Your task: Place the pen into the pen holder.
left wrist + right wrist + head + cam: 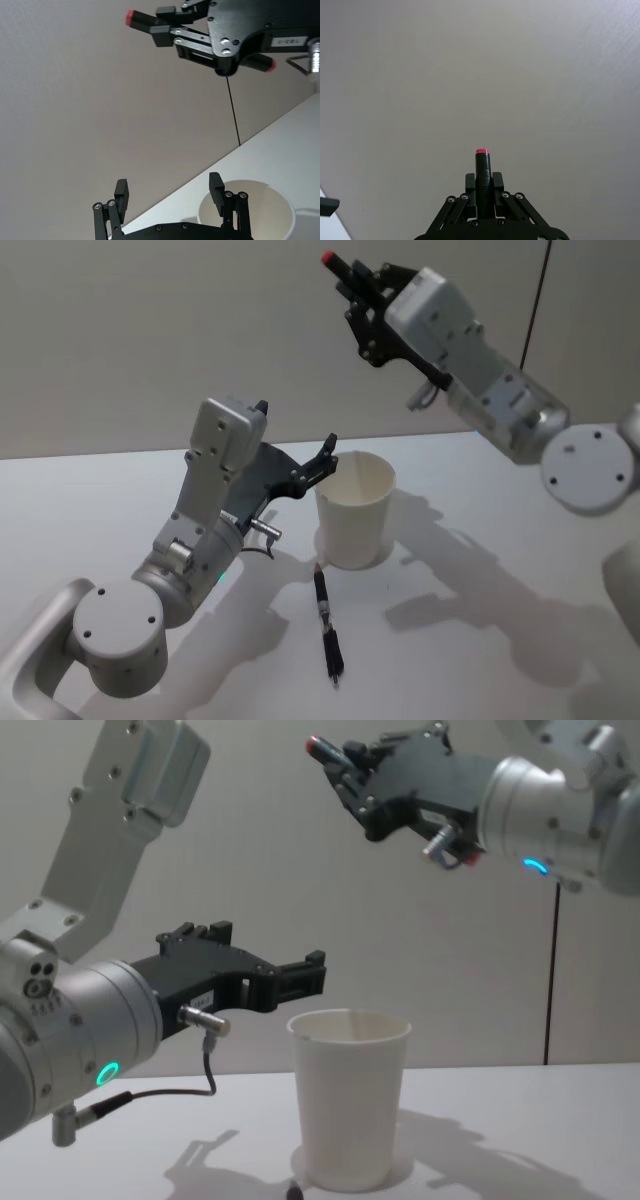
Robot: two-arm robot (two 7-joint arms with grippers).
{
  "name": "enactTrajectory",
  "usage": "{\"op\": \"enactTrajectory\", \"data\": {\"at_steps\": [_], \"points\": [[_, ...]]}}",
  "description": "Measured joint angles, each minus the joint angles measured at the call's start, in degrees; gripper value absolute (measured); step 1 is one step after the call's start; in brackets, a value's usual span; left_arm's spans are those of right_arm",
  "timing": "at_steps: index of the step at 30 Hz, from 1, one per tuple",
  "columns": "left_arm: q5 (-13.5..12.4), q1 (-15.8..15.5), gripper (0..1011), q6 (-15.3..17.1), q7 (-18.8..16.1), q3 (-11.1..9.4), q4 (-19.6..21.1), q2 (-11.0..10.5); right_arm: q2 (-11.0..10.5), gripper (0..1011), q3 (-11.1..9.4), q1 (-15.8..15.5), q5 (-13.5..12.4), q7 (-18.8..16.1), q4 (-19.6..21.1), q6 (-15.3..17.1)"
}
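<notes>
Right gripper [483, 182] clenched on pen [481, 162] just behind its red cap, high above cup [355, 510]. Pen judged light, rigid, slick; may pivot. Left gripper [169, 192] released beside cup rim. Second pen [327, 625] lies before cup.

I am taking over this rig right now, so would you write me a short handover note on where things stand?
Right gripper: raised high, well above the cup's rim, shut on a black pen with a red end cap.
Left gripper: open, holding nothing, beside the cup's rim on its left.
White paper cup: upright on the white table; nothing shows inside it.
A second black pen lies on the table in front of the cup.
Done: one pen is picked up.
Left: bring it over the cup and drop it in.
</notes>
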State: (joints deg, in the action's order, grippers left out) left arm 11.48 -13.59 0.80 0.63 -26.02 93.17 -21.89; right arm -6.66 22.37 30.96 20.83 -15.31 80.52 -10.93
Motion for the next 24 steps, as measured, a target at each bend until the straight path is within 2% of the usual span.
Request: {"op": "enactTrajectory", "data": {"at_steps": [5,11,12,16,24], "points": [[0.0,0.0,1001,0.0,0.0,0.0,0.0,0.0,-1.8,185,-0.2,-3.0,-2.0,0.7,3.2,2.0],[0.0,0.0,1001,0.0,0.0,0.0,0.0,0.0,-4.2,185,-0.6,-7.6,-6.7,2.2,7.6,4.5],[0.0,0.0,1001,0.0,0.0,0.0,0.0,0.0,-4.2,185,-0.6,-7.6,-6.7,2.2,7.6,4.5],[0.0,0.0,1001,0.0,0.0,0.0,0.0,0.0,-5.4,185,-0.9,-10.1,-10.3,3.3,9.7,5.4],[0.0,0.0,1001,0.0,0.0,0.0,0.0,0.0,-6.6,185,-1.1,-13.5,-16.8,4.7,11.8,5.7]]}}
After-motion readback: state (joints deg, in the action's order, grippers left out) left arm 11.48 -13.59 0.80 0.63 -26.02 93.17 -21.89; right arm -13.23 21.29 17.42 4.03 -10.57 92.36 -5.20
